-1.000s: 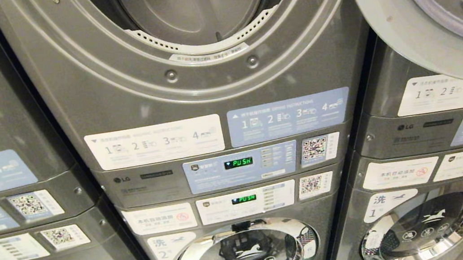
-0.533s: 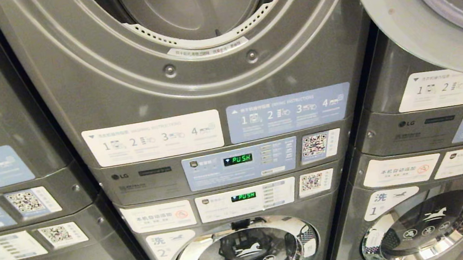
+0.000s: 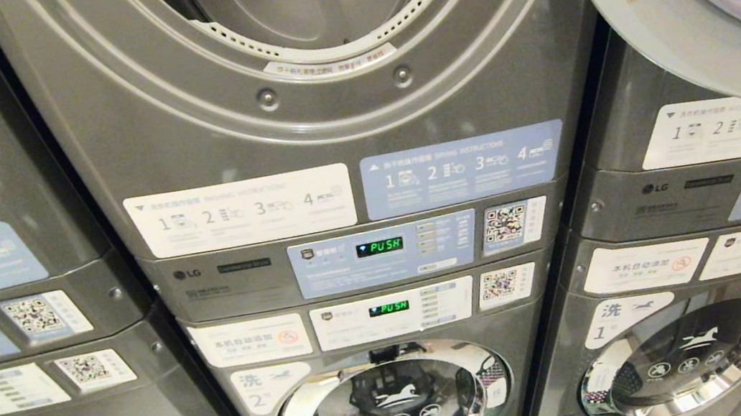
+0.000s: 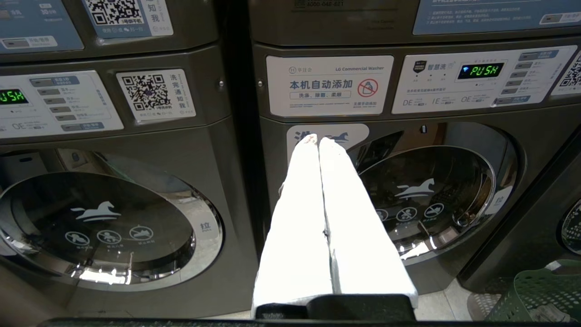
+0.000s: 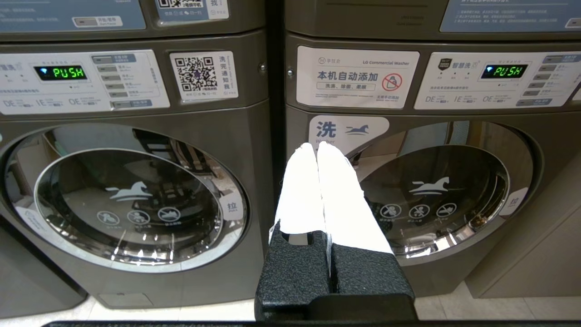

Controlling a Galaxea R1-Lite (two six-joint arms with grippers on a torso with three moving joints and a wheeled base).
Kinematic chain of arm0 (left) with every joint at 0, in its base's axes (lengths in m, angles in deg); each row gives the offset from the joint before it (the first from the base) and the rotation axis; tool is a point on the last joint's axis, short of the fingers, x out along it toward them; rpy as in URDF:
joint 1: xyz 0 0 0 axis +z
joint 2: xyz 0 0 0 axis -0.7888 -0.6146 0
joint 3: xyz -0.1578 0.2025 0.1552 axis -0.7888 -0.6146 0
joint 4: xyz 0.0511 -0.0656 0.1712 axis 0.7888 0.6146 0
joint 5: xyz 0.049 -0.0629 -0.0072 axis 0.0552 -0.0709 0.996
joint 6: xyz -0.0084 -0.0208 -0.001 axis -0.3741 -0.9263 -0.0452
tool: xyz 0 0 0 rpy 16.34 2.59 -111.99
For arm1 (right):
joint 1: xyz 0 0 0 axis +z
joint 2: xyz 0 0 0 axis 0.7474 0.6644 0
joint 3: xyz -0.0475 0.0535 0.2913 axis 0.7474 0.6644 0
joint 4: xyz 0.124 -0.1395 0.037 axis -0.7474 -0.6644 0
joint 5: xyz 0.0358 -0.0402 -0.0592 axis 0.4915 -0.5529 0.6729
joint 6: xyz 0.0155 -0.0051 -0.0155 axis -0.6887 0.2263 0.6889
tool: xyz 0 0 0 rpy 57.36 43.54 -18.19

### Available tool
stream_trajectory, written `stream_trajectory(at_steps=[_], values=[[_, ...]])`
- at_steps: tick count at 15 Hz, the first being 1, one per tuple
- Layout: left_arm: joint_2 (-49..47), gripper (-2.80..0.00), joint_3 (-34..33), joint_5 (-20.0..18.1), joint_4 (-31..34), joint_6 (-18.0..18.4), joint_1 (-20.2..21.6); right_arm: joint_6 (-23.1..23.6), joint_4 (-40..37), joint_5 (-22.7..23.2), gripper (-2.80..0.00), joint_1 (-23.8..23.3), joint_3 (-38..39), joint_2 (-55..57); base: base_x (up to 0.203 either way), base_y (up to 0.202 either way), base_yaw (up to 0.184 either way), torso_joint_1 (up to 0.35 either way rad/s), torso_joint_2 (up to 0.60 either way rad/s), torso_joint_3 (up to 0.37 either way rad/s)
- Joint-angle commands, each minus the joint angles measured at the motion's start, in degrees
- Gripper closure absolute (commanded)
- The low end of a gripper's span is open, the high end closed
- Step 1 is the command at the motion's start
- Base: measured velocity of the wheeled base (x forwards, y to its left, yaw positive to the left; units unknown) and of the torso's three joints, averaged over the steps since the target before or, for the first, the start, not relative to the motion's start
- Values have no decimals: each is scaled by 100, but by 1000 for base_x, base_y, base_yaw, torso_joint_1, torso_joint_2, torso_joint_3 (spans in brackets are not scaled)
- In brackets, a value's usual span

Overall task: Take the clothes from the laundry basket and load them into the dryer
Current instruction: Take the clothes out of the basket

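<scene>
Ahead of both grippers stood a bank of grey stacked machines. Left gripper (image 4: 318,138): white fingers pressed together, nothing between them, tips level with the blue-and-white label on the middle washer (image 4: 454,218), just beside its round glass door. Beyond that washer, low and off to the far side, a green laundry basket (image 4: 535,290) sat on the floor, cut off by the frame edge; whether clothes lay in it could not be made out. Right gripper (image 5: 316,147): fingers likewise closed and empty, pointing at the front of the right-hand washer, near the label above the door (image 5: 438,190).

Neither arm showed in the head view. Up there the dryer (image 3: 321,62) drum gaped open, its top cropped off; the swung-out dryer door (image 3: 648,16) overlapped the neighbouring stack. Green "PUSH" showed on the control panel (image 3: 383,255).
</scene>
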Motion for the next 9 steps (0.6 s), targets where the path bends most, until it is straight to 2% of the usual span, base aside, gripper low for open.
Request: stream_trajectory(at_steps=[1,9], values=[[2,0,-9,-1,-3,2,2,-10,0,0,0,0,0,0,0,0,0,-90,220,101],[2,0,-9,-1,-3,2,2,-27,0,0,0,0,0,0,0,0,0,-139,296,151]])
